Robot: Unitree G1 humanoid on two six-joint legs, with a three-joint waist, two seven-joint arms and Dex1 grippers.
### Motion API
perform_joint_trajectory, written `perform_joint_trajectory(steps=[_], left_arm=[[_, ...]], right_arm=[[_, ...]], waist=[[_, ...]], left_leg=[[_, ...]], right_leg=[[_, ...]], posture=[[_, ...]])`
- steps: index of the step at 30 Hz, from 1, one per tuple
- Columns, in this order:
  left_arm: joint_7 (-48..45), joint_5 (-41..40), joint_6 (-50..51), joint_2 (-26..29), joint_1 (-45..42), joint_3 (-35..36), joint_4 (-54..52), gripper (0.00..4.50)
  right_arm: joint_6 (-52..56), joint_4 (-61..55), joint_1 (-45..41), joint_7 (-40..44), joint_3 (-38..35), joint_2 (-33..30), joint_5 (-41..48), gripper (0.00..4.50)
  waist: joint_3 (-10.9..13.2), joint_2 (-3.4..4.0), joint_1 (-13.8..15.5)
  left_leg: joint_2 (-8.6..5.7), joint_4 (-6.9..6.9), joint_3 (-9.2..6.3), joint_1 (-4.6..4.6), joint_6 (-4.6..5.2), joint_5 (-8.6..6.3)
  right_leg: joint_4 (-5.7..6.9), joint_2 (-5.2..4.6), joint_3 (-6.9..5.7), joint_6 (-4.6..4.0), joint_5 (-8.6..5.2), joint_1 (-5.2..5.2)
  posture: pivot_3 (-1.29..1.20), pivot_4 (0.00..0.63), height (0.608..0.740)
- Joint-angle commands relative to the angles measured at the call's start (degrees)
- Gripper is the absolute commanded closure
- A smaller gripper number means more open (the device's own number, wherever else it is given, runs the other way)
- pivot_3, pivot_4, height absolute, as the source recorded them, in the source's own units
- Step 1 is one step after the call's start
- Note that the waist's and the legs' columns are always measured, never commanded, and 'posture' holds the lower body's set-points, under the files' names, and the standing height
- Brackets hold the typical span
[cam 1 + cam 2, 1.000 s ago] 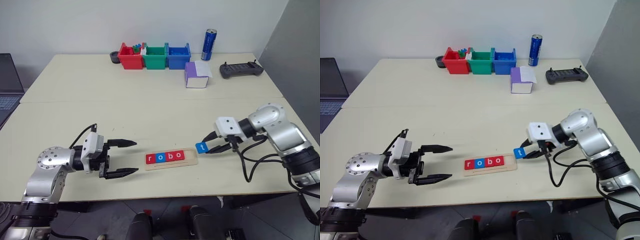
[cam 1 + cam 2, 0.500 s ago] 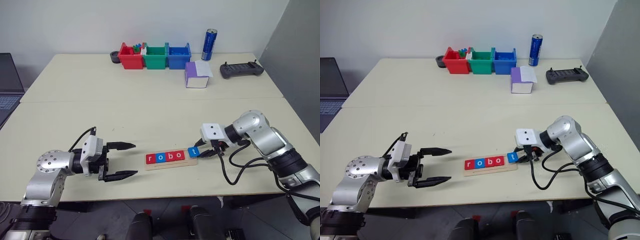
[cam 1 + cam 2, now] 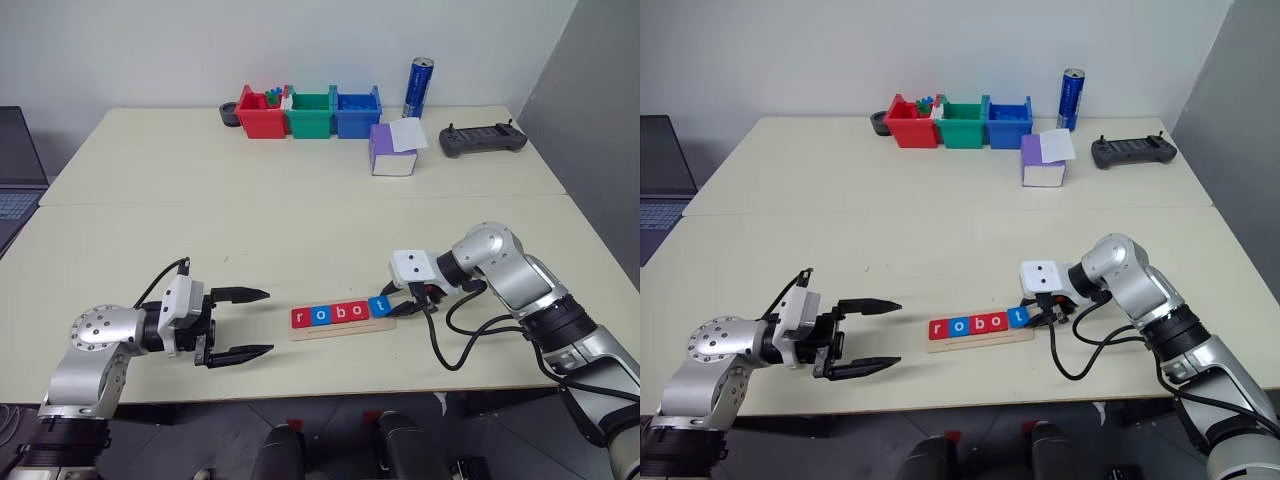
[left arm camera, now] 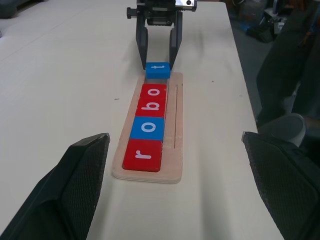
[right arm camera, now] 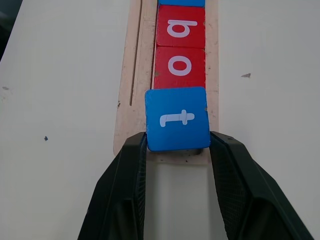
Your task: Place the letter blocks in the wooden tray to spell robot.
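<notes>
The wooden tray (image 3: 343,326) lies near the table's front edge. In its groove sit a red r (image 3: 299,317), a blue o (image 3: 320,316), a red b (image 3: 340,314) and a red o (image 3: 359,312). My right gripper (image 3: 386,305) is shut on the blue t block (image 5: 177,119), with a finger on either side of it. The block hangs slightly tilted over the tray's right end, its edge against the red o (image 5: 180,66). To the left of the tray, my left gripper (image 3: 268,321) stands open and empty, pointing at the tray (image 4: 175,150).
Red (image 3: 262,112), green (image 3: 311,113) and blue (image 3: 356,110) bins line the far edge. A blue can (image 3: 417,88), a purple-and-white box (image 3: 392,150) and a black controller (image 3: 482,140) stand to their right. A laptop (image 3: 15,170) sits at far left.
My right gripper has carried the t block left and down, from beside the tray to over its right end. The left gripper has stayed open in place.
</notes>
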Motion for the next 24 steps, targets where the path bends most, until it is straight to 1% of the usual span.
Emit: perform_joint_trajectory(steps=[1,7,24], left_arm=[[0.05,-0.53,-0.93,0.34,-0.11,1.40,-0.18,0.00],[-0.17,-0.72,-0.95,0.51,-0.02,1.71,-0.04,0.00],[2.62,-1.17,2.72,0.58,-0.20,1.38,-4.73,0.00]], right_arm=[[2.28,-1.62,-0.73,0.50,-0.26,0.02,0.44,3.03],[3.13,-1.84,-0.88,0.62,0.15,0.16,0.24,3.03],[5.99,-0.80,-1.91,0.19,0.69,1.59,-0.14,3.03]], waist=[[0.00,0.00,0.00],[0.00,0.00,0.00],[0.00,0.00,-0.04]], left_leg=[[0.00,0.00,0.00,0.00,0.00,0.00],[0.00,0.00,0.00,0.00,0.00,0.00],[0.00,0.00,0.00,0.00,0.00,0.00]], right_leg=[[0.00,0.00,0.00,0.00,0.00,0.00],[0.00,0.00,0.00,0.00,0.00,0.00],[0.00,0.00,0.00,0.00,0.00,0.00]], posture=[[0.00,0.150,0.740],[0.00,0.150,0.740],[0.00,0.150,0.740]])
